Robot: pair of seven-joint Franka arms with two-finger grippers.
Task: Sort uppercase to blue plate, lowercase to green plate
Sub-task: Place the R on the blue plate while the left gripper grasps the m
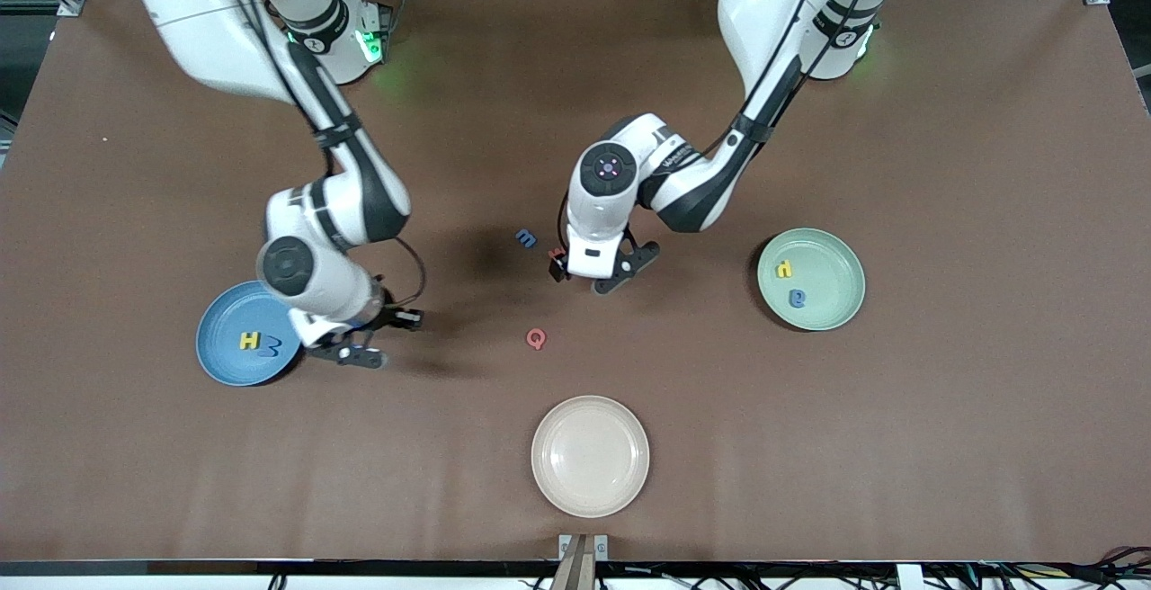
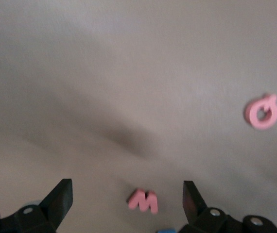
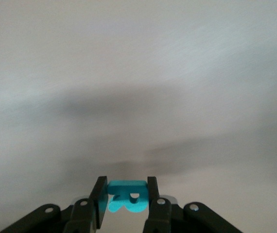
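My right gripper (image 3: 125, 191) is shut on a teal-green capital R (image 3: 126, 196). In the front view this gripper (image 1: 378, 338) hangs just off the rim of the blue plate (image 1: 220, 365), which holds a yellow H (image 1: 249, 340) and a blue M (image 1: 270, 349). My left gripper (image 2: 128, 191) is open and empty, low over a red lowercase w (image 2: 143, 201) that lies on the table between its fingers. A blue m (image 1: 526, 237) lies beside the left gripper (image 1: 593, 277). Nearer the camera lies a red Q (image 1: 536, 338). The green plate (image 1: 836, 302) holds a yellow p-like letter (image 1: 784, 269) and a blue a (image 1: 797, 299).
A cream plate (image 1: 589, 455) sits near the table's front edge, nearer the camera than the Q. Brown table surface stretches around all three plates.
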